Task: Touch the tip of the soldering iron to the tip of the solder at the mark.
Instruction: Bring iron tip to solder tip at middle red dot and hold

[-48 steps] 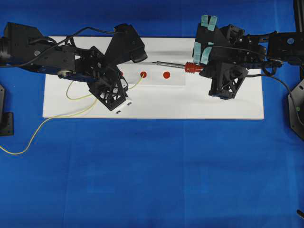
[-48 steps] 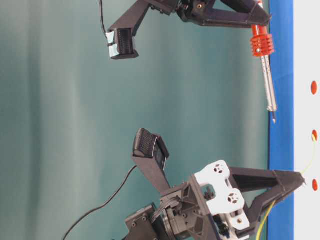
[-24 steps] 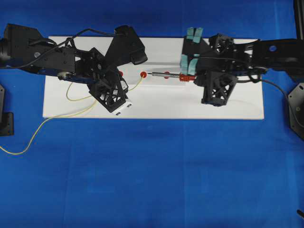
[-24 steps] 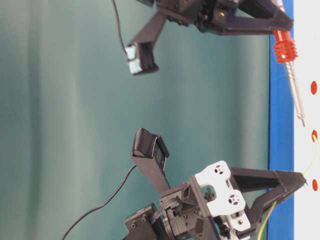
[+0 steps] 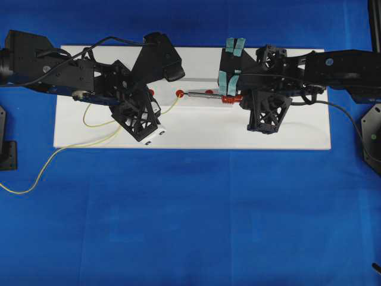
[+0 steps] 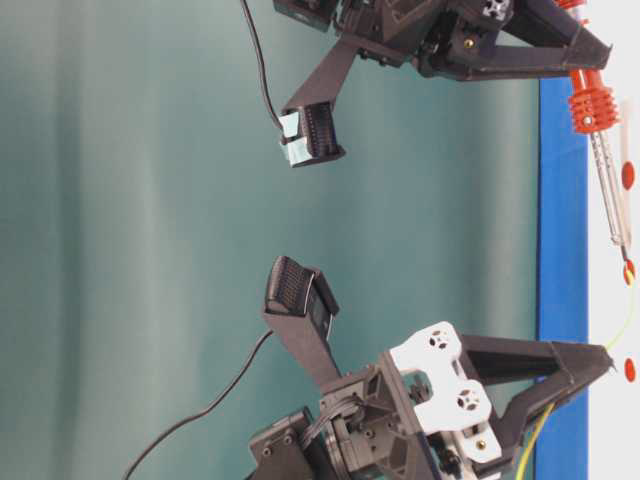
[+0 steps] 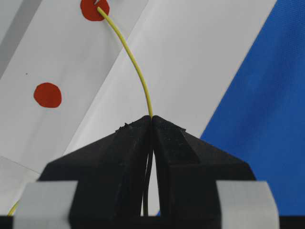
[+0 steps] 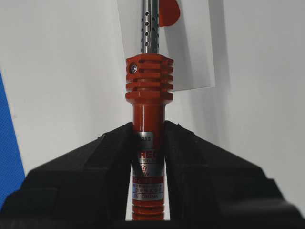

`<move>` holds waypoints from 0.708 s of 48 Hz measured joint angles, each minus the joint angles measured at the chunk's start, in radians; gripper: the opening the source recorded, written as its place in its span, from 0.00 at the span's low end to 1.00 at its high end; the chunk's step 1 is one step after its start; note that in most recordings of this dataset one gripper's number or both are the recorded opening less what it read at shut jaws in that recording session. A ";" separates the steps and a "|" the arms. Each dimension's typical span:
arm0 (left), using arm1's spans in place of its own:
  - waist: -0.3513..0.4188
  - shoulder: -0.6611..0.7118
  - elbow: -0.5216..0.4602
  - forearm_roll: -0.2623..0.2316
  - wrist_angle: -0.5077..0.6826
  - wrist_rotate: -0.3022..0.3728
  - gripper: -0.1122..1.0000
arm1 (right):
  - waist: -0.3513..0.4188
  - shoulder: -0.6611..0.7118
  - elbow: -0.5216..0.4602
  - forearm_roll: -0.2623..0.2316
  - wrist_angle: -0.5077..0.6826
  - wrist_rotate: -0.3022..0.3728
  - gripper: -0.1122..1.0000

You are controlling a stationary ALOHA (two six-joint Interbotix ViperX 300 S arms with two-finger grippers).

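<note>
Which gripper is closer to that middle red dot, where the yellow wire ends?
Left. The left gripper sits just beside the middle red dot, pinching the solder; the right gripper stands farther off, holding the soldering iron.

My left gripper (image 5: 156,111) and right gripper (image 5: 238,99) crowding the white board's (image 5: 297,134) far strip, soldering iron (image 5: 208,94) and solder (image 5: 169,105) bridging the gap between us, open blue cloth (image 5: 196,208) along the near side.

We see a flat white rectangular board (image 5: 196,134) lying on a bright blue cloth (image 5: 190,214). A narrower white strip (image 5: 202,101) on it carries 3 round red dots (image 7: 47,95), spaced in 1 row.
</note>
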 measured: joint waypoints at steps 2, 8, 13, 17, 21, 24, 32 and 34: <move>0.000 -0.002 -0.002 0.000 0.000 -0.002 0.12 | 0.000 0.002 -0.002 0.000 0.002 0.002 0.16; 0.000 -0.002 0.000 0.000 0.000 -0.002 0.12 | 0.002 0.008 -0.008 0.000 0.000 0.000 0.16; 0.000 -0.002 0.000 0.000 0.000 0.000 0.12 | 0.000 0.012 -0.012 0.000 0.002 0.000 0.16; 0.000 -0.002 0.000 0.000 0.002 0.000 0.12 | 0.000 0.014 -0.015 0.000 0.003 0.002 0.16; 0.000 0.000 0.000 0.000 0.005 0.000 0.12 | 0.000 0.014 -0.015 -0.002 0.003 0.002 0.16; 0.000 -0.002 0.000 0.000 0.006 0.000 0.12 | 0.000 0.015 -0.015 -0.002 0.003 0.000 0.16; 0.000 -0.002 0.000 0.000 0.008 0.000 0.12 | 0.000 0.014 -0.015 0.000 0.005 0.000 0.16; -0.002 -0.002 0.000 0.000 0.008 -0.002 0.12 | 0.000 0.014 -0.015 -0.002 0.005 0.000 0.16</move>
